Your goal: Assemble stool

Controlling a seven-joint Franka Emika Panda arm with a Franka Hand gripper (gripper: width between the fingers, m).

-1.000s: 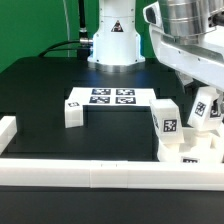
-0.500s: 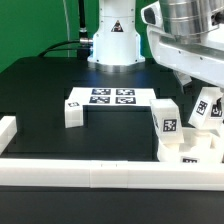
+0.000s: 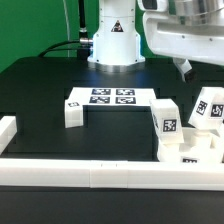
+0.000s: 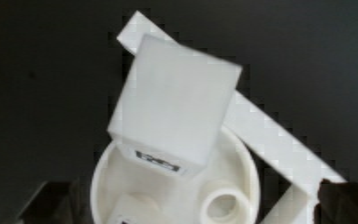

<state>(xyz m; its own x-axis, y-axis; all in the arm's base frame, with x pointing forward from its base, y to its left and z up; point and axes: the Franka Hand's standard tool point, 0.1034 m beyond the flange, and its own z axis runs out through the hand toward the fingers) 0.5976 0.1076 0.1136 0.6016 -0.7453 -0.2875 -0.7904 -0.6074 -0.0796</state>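
Note:
The stool's round white seat (image 3: 178, 149) lies at the exterior view's right, against the front rail. Two tagged leg blocks stand in it, one (image 3: 167, 117) on the near side and one (image 3: 207, 108) farther right. A third leg block (image 3: 73, 108) lies loose by the marker board (image 3: 110, 97). My gripper (image 3: 188, 64) hangs open above the right-hand leg and touches nothing. In the wrist view the seat (image 4: 158, 185) with a round socket (image 4: 224, 205) fills the space between my dark fingers (image 4: 55, 200), and one leg (image 4: 176, 100) rises from it.
Long white rails border the black table at the front (image 3: 100, 172) and at the left (image 3: 8, 130). A rail (image 4: 274, 130) also shows behind the leg in the wrist view. The robot's white base (image 3: 112, 40) stands at the back.
My gripper has opened wider and risen away from the right-hand leg block, which stays standing in the seat. Nothing else has moved.

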